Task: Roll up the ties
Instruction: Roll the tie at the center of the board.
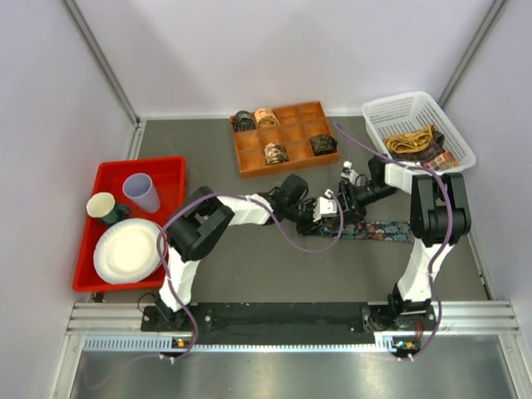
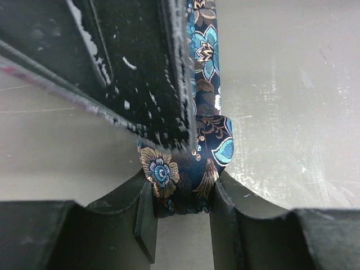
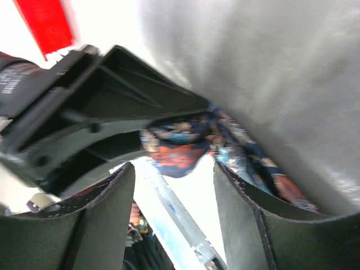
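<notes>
The left gripper (image 2: pixel 180 198) pinches the folded end of the dark flowery tie (image 2: pixel 214 140). The rest of that tie lies flat on the table (image 1: pixel 249 266), just in front of the orange box (image 1: pixel 283 137), on the side nearer the arms. The right gripper (image 3: pixel 173 174) is close to that same end, spread open with nothing held in it, and four small rolled ties (image 1: pixel 276 153) sit inside the orange box.
</notes>
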Robot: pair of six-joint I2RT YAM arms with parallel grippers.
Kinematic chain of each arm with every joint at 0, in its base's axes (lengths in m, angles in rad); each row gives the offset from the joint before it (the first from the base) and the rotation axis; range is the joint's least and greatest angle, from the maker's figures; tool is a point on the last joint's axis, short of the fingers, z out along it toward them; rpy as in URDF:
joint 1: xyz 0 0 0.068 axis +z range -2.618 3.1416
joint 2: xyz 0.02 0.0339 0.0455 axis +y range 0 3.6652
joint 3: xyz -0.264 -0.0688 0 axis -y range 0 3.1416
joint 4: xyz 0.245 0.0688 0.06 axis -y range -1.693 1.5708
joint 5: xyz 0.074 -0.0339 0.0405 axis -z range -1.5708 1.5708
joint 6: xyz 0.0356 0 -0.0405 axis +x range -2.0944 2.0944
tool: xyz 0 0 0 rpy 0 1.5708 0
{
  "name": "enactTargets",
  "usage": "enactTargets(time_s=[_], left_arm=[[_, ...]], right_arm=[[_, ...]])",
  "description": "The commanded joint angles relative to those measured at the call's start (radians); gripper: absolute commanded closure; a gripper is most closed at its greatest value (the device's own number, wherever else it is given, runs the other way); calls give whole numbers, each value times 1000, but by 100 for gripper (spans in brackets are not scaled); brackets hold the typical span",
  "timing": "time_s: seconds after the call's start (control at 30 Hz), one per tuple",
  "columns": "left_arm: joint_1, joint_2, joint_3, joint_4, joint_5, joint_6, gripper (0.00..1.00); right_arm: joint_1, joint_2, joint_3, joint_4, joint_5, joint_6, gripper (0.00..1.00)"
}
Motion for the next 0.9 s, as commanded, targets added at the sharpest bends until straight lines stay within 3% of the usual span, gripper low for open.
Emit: enactTargets(time_s=[0.0, 0.3, 0.4, 0.43, 0.47, 0.6, 0.7, 0.73, 0.83, 0.87], left_arm=[[-24, 93, -16, -388, -284, 35, 92], [-49, 114, 48, -472, -324, 19, 91], [-52, 122, 52, -471, -323, 22, 87], [-54, 125, 50, -468, -317, 19, 85], [-54, 127, 48, -468, -307, 21, 82], [-49, 140, 56, -461, -232, 19, 53], [-17, 108, -26, -315, -108, -7, 41], [-8, 84, -53, -205, -82, -20, 33], [28, 56, -151, -13, 31, -77, 20], [47, 58, -190, 125, 56, -100, 19]], right_arm=[[9, -47, -29, 68, -96, 28, 44], [55, -8, -47, 101, 40, 55, 55], [57, 7, -47, 115, 87, 60, 77], [57, 15, -47, 118, 101, 60, 94], [55, 19, -49, 120, 124, 58, 100], [55, 36, -53, 128, 169, 52, 100], [52, 36, -60, 138, 203, 52, 100], [50, 36, -60, 140, 210, 52, 100], [47, 38, -58, 148, 220, 51, 100], [46, 44, -55, 149, 214, 49, 100]])
